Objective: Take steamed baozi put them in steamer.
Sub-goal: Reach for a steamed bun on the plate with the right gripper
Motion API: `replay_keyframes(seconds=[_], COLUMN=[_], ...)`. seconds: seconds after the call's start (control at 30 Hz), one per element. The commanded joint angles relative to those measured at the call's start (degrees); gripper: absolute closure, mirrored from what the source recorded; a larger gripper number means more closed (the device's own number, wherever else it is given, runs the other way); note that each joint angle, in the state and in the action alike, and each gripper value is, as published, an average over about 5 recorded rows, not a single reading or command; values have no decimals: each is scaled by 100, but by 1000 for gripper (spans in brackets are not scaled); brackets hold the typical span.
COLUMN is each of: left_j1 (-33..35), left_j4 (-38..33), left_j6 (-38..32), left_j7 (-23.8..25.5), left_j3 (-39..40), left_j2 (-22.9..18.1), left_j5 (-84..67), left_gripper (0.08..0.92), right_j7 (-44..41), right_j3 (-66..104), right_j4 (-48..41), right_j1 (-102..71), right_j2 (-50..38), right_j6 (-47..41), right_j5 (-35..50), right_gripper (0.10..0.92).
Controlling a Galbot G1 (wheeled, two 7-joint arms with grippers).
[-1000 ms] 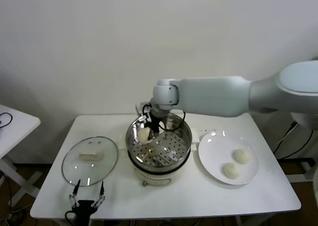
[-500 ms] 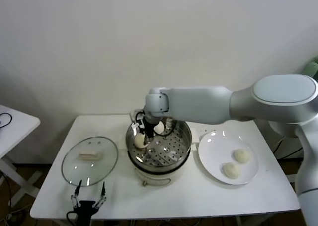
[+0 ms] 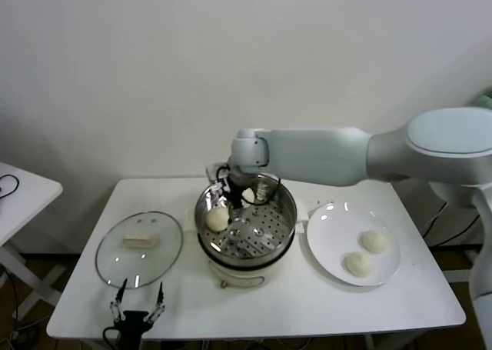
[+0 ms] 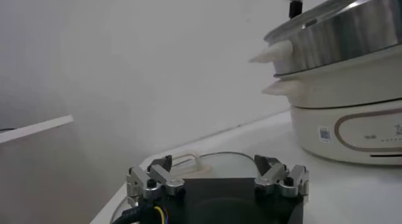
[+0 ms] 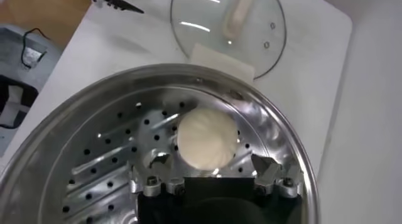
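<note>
Care was needed: the right gripper (image 5: 212,176), fingers spread wide, hovered over one bun (image 5: 207,137) resting on the steamer (image 5: 81,118) tray and should lift straight up without nudging it.

A plain off-white wall (image 3: 154,73) fills the back of the room, evenly lit with soft shadow near its lower left. In front of it stands a white rectangular tabletop (image 3: 307,296) with rounded corners. To its left, well apart, juts the corner of a second white table (image 3: 23,192) on light legs, with what may be a dark cable on it
</note>
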Motion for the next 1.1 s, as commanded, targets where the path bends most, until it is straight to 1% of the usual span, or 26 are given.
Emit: replay_keyframes(seconds=[0.03, 0.13, 0.23, 0.37, 0.47, 0.57, 0.67, 1.1], left_j1=[23, 25, 14, -4, -1, 7, 17, 42], left_j4=[-7, -9, 4, 28, 43, 52, 59, 124], left_j6=[11, 11, 12, 12, 11, 10, 14, 37], left_j7=[2, 4, 4, 3, 2, 1, 0, 3], left_j3=[3, 3, 6, 8, 11, 9, -2, -27], left_j2=[-3, -4, -9, -31, -49, -60, -67, -78], left_j5=[46, 46, 46, 47, 67, 86, 94, 160], left_gripper=[177, 177, 177, 177, 177, 177, 177, 177], right_j7=[-1037, -1222, -1293, -1209, -1028, -853, -724, -540], right_j3=[-1015, -1445, -1736, -1929, -1898, -1689, -1395, -646], right_j4=[1012, 1290, 1443, 1587, 1573, 1417, 1215, 789], right_j1=[1580, 1882, 1875, 1471, 955, 397, -128, -1340], right_j2=[-1702, -2265, -2762, -3397, -3715, -3894, -3962, -3906], right_j6=[665, 867, 1055, 1139, 1093, 1017, 951, 814], right_j5=[156, -110, -575, -1283, -1884, -2377, -2609, -2843], right_gripper=[203, 203, 203, 203, 203, 203, 203, 203])
